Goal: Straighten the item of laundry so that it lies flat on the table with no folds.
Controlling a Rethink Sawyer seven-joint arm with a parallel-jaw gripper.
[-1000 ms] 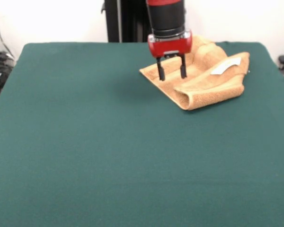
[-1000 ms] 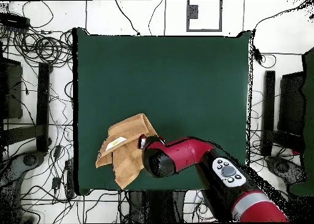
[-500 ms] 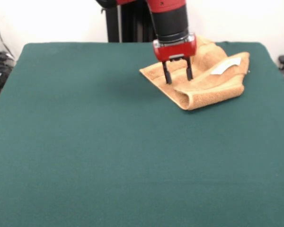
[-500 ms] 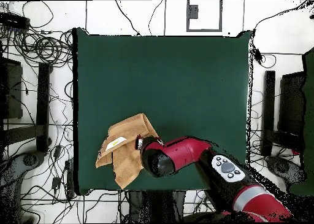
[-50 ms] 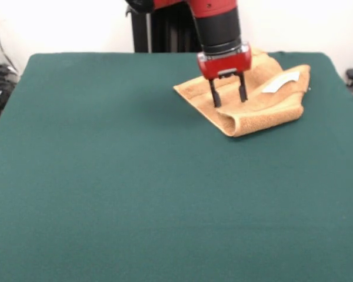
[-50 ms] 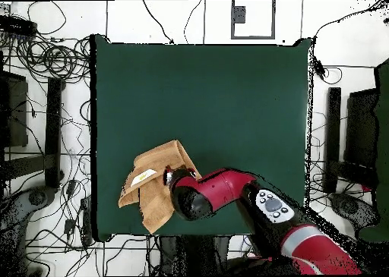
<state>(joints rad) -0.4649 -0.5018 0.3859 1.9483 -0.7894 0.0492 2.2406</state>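
The item of laundry (image 5: 256, 106) is an orange-tan terry towel, folded over on itself, at the far right of the green table (image 5: 135, 194). A white label (image 5: 280, 81) shows on its upper fold. My gripper (image 5: 229, 98) hangs open just above the towel's middle, both black fingers pointing down with nothing between them. From overhead the towel (image 6: 152, 184) lies near the table's lower left corner, and the red arm (image 6: 220, 194) covers its right edge, hiding the gripper itself.
The table's right edge runs close beside the towel in the front view. Cables and dark equipment (image 6: 30, 137) lie on the floor around the table in the overhead view.
My gripper has moved right and slightly lower over the towel, staying open. The towel has not shifted.
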